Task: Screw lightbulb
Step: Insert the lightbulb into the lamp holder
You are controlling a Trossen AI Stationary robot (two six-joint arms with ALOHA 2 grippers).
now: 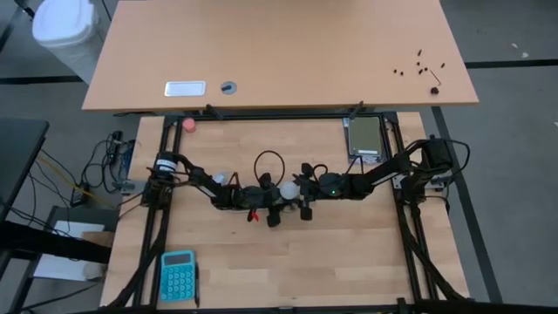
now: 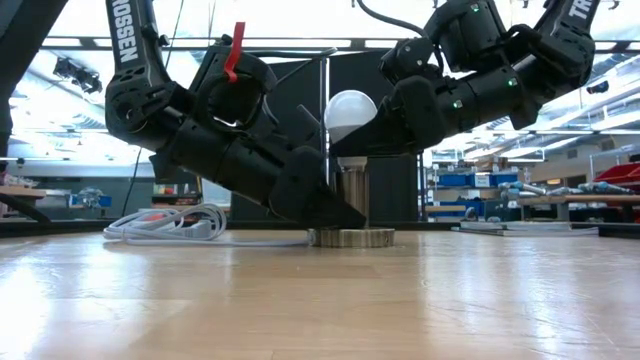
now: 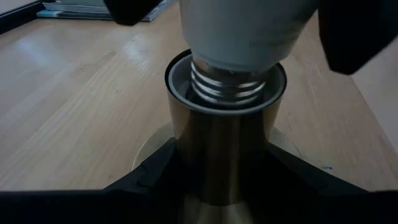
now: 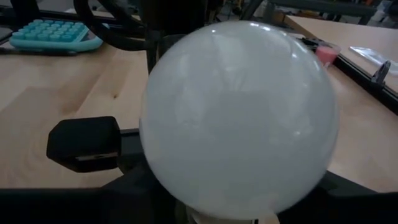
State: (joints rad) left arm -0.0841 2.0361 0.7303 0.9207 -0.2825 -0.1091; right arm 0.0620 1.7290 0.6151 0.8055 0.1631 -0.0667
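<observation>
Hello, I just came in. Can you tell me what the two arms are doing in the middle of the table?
They are fitting a lightbulb into a brass socket. The left hand grips the socket's stem near its base and steadies it. The right hand is at the white globe from the side. The threads sit in the socket mouth but still show, so the bulb is not fully screwed in.

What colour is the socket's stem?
Brassy gold metal; the socket stem shows best in the left wrist view.

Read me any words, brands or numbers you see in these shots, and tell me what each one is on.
"OSSEN", cut off at the frame's top: on the left arm in the low view.
"TR", cut off at the frame's top: on the right arm there.
Teal calculator keys: too small to read.
</observation>
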